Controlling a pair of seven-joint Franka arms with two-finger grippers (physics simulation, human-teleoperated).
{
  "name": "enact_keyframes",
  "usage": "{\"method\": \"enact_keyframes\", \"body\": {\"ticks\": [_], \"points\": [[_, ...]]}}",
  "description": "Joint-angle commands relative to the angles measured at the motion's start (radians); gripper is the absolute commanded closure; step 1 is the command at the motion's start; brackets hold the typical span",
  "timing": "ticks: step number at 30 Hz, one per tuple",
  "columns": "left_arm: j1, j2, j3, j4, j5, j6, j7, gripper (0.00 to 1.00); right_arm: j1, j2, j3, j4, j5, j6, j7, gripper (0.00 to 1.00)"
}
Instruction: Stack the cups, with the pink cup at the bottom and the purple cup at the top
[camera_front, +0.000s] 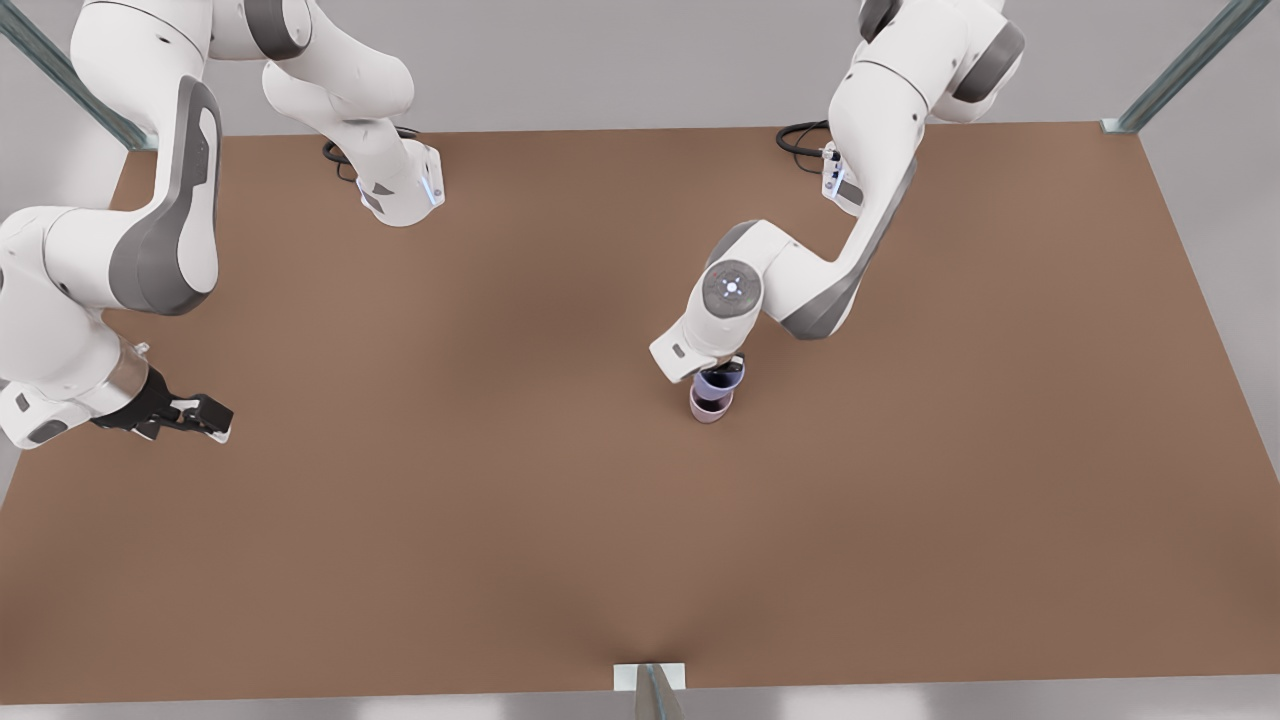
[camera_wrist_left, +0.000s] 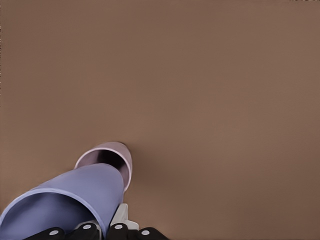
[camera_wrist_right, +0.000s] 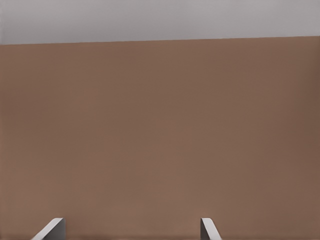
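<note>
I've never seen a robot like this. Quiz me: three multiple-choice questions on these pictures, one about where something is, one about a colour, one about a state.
1. Where is the purple cup?
A. Directly over the pink cup
B. At the table's far edge
C. Beside the right claw

2. What colour is the table?
A. Green
B. Brown
C. White

3. How is the left claw?
A. Wide open over bare table
B. Shut on the purple cup
C. Shut on the pink cup

Answers: 1 A, the left wrist view shows purple above pink; 2 B, brown in every view; 3 B, its fingers pinch the purple rim; the right claw waits open.
</note>
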Motion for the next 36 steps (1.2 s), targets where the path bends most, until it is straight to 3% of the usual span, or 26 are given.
{"method": "enact_keyframes", "body": {"ticks": [1, 27, 30, 36], "points": [[0.000, 0.001, 0.002, 0.001, 0.003, 0.001, -0.221, 0.79, -0.001, -0.001, 0.000, 0.001, 0.000, -0.001, -0.025, 0.00], [-0.002, 0.080, 0.006, 0.007, 0.019, 0.050, -0.227, 0.79, 0.007, -0.003, 0.001, 0.001, 0.002, -0.001, -0.025, 0.00], [-0.002, 0.081, 0.006, 0.007, 0.019, 0.050, -0.222, 0.67, 0.007, -0.001, 0.001, 0.001, 0.002, 0.001, -0.025, 0.00], [-0.002, 0.080, 0.006, 0.007, 0.019, 0.050, -0.226, 0.67, 0.001, 0.000, 0.001, 0.001, 0.002, 0.001, -0.025, 0.00]]}}
